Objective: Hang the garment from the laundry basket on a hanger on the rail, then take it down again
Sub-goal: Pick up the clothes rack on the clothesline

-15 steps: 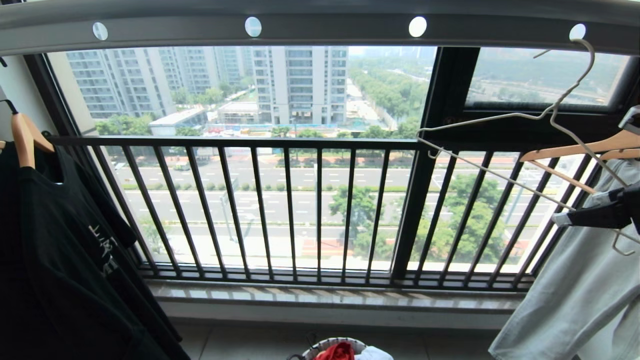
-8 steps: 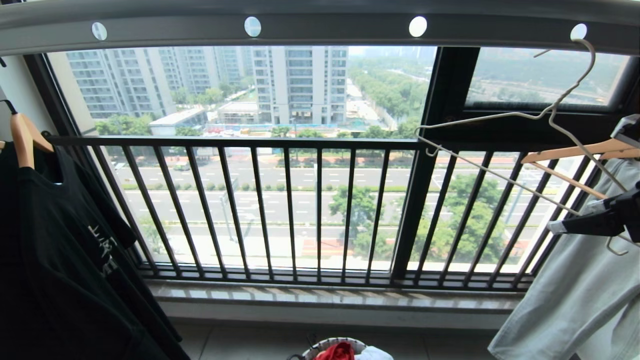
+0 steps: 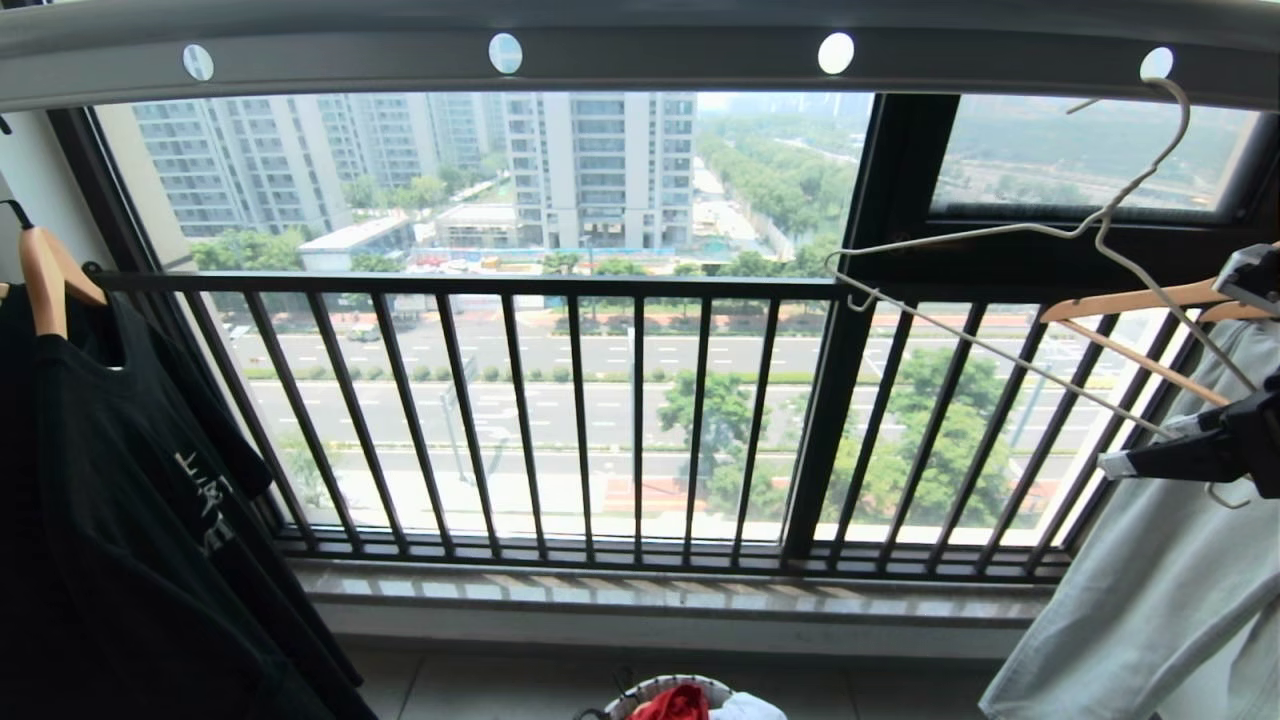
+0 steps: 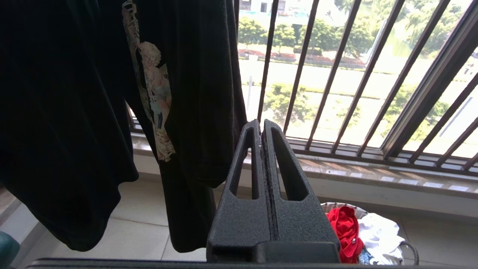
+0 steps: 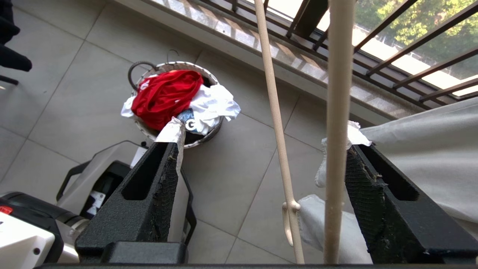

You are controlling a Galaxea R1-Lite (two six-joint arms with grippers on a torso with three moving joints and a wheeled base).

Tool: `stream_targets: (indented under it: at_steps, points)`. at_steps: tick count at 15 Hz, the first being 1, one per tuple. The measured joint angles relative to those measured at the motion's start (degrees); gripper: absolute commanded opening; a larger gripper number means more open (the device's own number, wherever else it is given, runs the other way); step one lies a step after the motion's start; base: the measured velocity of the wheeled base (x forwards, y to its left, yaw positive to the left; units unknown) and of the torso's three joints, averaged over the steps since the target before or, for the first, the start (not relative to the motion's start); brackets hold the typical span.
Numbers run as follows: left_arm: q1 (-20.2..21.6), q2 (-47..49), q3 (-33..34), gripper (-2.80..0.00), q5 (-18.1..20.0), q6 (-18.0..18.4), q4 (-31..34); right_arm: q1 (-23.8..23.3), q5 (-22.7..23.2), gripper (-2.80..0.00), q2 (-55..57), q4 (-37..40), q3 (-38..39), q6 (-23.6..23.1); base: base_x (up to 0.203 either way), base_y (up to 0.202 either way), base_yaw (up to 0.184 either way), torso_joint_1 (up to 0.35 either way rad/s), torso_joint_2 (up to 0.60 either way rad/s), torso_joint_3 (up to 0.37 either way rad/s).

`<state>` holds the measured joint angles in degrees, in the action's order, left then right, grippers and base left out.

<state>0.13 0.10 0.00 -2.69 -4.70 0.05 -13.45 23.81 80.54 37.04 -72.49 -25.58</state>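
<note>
The thin whitish hanger (image 3: 1000, 235) hangs bare by its hook from the grey rail (image 3: 640, 45) at the far right. My right gripper (image 3: 1165, 370) is at the hanger's right end, open. Both wires of the hanger (image 5: 278, 123) pass between its jaws, the nearer one close to one finger. The red garment (image 5: 164, 95) lies crumpled in the laundry basket (image 5: 211, 78) on the floor below the window. It also shows as the garment (image 3: 680, 703) at the head view's bottom edge. My left gripper (image 4: 261, 125) is shut and empty, parked low beside a black T-shirt.
A black T-shirt (image 3: 130, 500) hangs on a wooden hanger at the left. A pale grey garment (image 3: 1150, 600) hangs on a wooden hanger (image 3: 1130, 300) just behind my right gripper. A dark railing (image 3: 600, 400) guards the window. White cloth (image 5: 213, 104) shares the basket.
My right gripper has sunk a little at the hanger's end and its jaws have narrowed slightly. The hanger's lower end has shifted slightly left.
</note>
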Motion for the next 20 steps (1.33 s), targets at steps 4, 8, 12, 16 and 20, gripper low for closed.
stream_targets:
  at_steps: [4, 8, 12, 16, 20]
  points:
    - [0.0, 0.0, 0.0, -2.8, 0.0, 0.0, 0.0, 0.0, -0.1, -2.8, 0.0, 0.0, 0.8, -0.1, 0.0, 0.0, 0.0, 0.0, 0.0, 0.0]
    - [0.0, 0.0, 0.0, -2.8, 0.0, 0.0, 0.0, 0.0, -0.1, -2.8, -0.1, -0.9, 1.0, -0.1, 0.0, 0.0, 0.0, 0.0, 0.0, 0.0]
    - [0.0, 0.0, 0.0, -2.8, 0.0, 0.0, 0.0, 0.0, -0.2, -2.8, -0.3, -2.3, 1.8, 0.0, 0.0, 0.0, 0.0, 0.0, 0.0, 0.0]
    - [0.0, 0.0, 0.0, -2.8, 0.0, 0.0, 0.0, 0.0, -0.2, -2.8, -0.6, -2.3, 1.8, 0.0, 0.0, 0.0, 0.0, 0.0, 0.0, 0.0]
    - [0.0, 0.0, 0.0, -2.8, 0.0, 0.0, 0.0, 0.0, -0.2, -2.8, -1.0, -2.4, 1.8, -0.1, 0.0, 0.0, 0.0, 0.0, 0.0, 0.0]
